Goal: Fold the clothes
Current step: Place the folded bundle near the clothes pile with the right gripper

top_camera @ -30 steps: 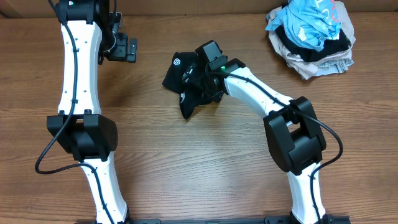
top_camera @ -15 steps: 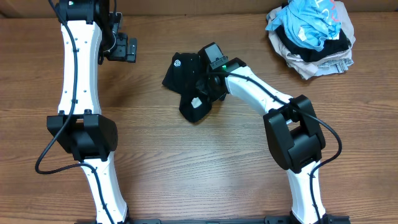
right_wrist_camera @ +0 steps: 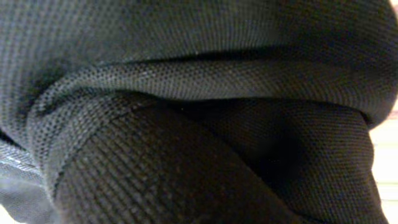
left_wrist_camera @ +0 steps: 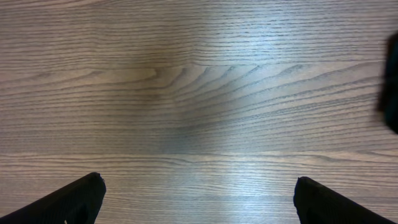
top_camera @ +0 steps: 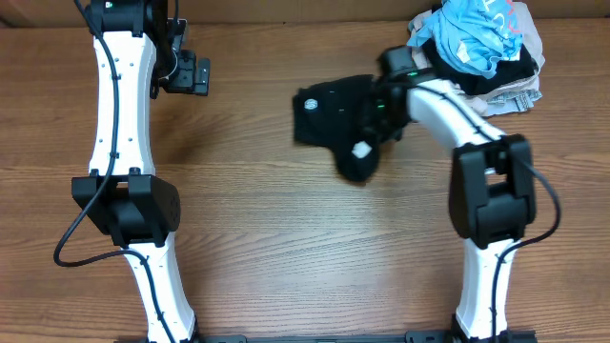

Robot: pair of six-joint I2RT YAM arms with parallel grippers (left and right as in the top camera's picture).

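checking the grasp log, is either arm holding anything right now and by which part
The right tool holds the black garment by its bunched right side. The left tool is open and holds nothing.

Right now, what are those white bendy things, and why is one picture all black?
Those are two robot arms, each ending in a two-finger pincer. The wide picture comes from a camera above the wooden table. The other two come from small cameras on the arms' wrists. The left pincer is open over bare wood and holds nothing. The right pincer seems to be gripping a black cloth. The cloth covers that wrist's camera, so its picture is all dark and its fingers are hidden. A pile of clothes sits in the far right corner.
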